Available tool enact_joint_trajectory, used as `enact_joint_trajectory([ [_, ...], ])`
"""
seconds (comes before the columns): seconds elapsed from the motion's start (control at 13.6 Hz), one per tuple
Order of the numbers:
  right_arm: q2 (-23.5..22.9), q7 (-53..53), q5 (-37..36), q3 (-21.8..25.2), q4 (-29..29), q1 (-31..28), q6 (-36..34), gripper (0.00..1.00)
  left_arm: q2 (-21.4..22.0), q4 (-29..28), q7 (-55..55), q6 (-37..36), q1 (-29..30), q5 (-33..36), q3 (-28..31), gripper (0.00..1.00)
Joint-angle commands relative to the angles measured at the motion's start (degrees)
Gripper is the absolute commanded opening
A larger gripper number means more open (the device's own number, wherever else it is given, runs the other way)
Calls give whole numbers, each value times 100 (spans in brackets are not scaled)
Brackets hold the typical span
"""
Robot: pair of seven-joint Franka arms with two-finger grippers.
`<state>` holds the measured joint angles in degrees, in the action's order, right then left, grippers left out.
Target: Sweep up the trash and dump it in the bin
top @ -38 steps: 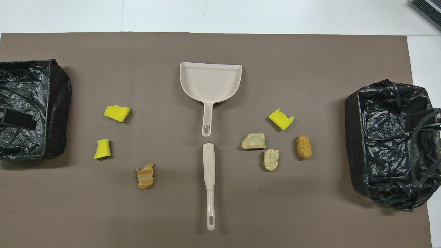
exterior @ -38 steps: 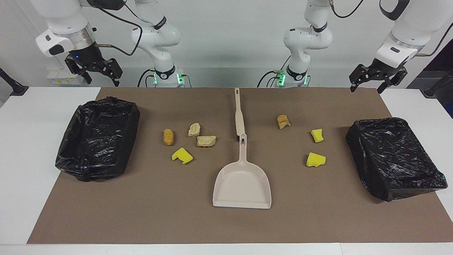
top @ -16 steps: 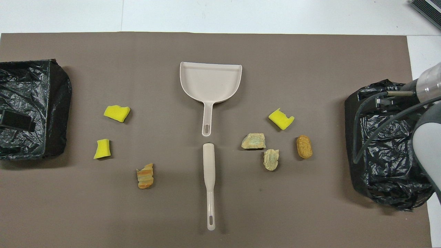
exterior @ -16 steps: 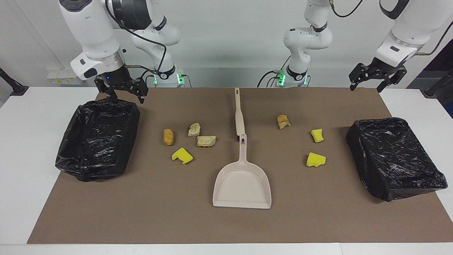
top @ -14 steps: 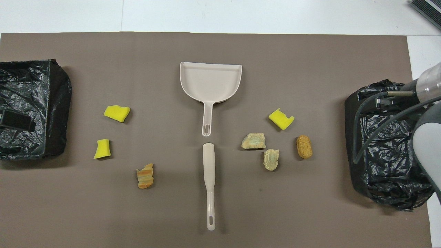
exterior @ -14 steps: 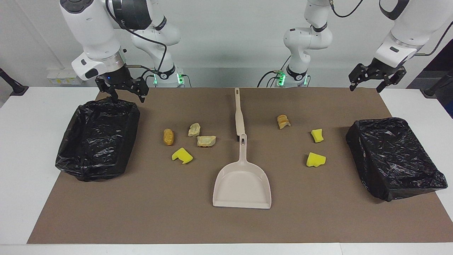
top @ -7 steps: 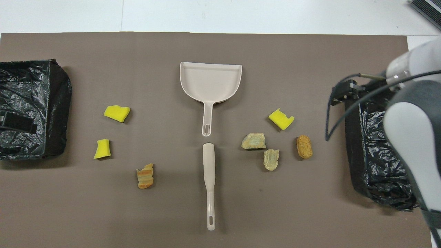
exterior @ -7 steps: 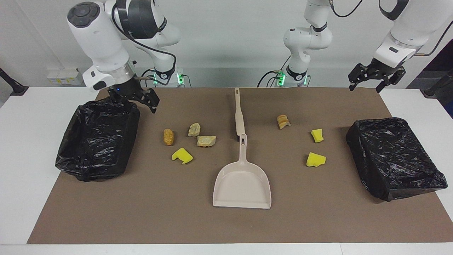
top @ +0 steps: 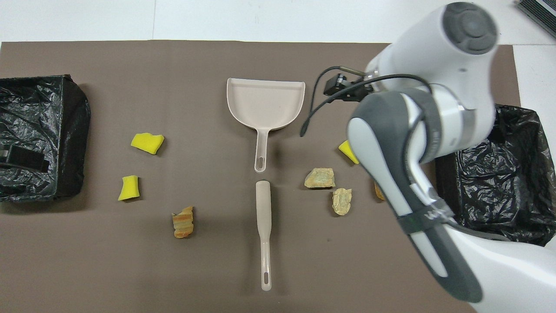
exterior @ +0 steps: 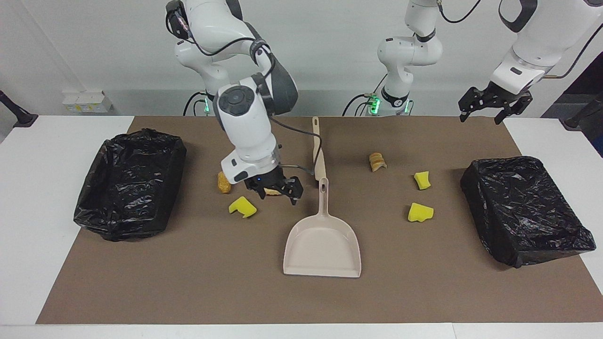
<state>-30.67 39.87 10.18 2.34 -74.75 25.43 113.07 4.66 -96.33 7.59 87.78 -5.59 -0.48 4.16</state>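
Now, in the facing view, the right tool (exterior: 275,189) has swung away from the bin (exterior: 129,183) at its own end of the bench (exterior: 28,197) and hangs well above the trash, just beside the dustpan (exterior: 322,245) handle. Its fingers stand wide and hold nothing. Half a second ago it was at that bin's rim, so the arm has begun its reach, probably for the dustpan or the brush (exterior: 318,150); which one I cannot say. A yellow sponge (exterior: 242,207) lies just in front of the tool, an orange piece (exterior: 223,182) peeks out beside the wrist, and a beige lump seems to sit under the fingers, though the tool hides most of it. Toward the left arm's end lie a bread piece (exterior: 377,161) and two more sponges (exterior: 422,180) (exterior: 419,212), near the second bin (exterior: 525,209). The left tool (exterior: 490,106) waits high over the mat's corner, fingers wide and empty.

From overhead, the right arm now covers much of its end of the mat. Two lumps (top: 319,178) (top: 342,201) show clear of it, untouched, and the dustpan (top: 265,102) and brush (top: 263,226) lie end to end where they were. The two sponges (top: 147,143) (top: 129,188) and the bread piece (top: 183,221) have not moved. No trash is swept yet; all seven scraps remain on the mat.
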Motion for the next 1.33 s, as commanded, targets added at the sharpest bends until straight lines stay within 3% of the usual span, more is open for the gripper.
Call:
enact_joint_trajectory([
  [0.0,-482,494,125,-6,233,408,311,100,490,-1033,23,755,-30,-320,-11,100],
  [0.29,-580,-2,19,-15,13,612,408,100,913,-2291,32,1995,-231,-585,-38,100],
  [0.59,-765,-207,-77,-23,-127,708,795,100,1343,-3196,41,2795,-503,-919,-38,100],
  [0.96,-695,-278,-103,-15,-391,928,805,100,1546,-3707,24,3034,-960,-954,-55,100],
  [1.03,-686,-339,-103,-15,-444,929,796,90,1599,-3891,15,3165,-1101,-954,-38,100],
  [1.1,-686,-417,-103,-15,-453,920,787,71,1651,-4024,15,3297,-1129,-946,-55,100],
  [1.18,-686,-427,-103,-15,-453,920,787,44,1678,-4095,23,3333,-1146,-954,-55,100],
  [1.25,-686,-427,-103,-15,-435,920,787,37,1687,-4095,15,3325,-1155,-954,-55,100],
])
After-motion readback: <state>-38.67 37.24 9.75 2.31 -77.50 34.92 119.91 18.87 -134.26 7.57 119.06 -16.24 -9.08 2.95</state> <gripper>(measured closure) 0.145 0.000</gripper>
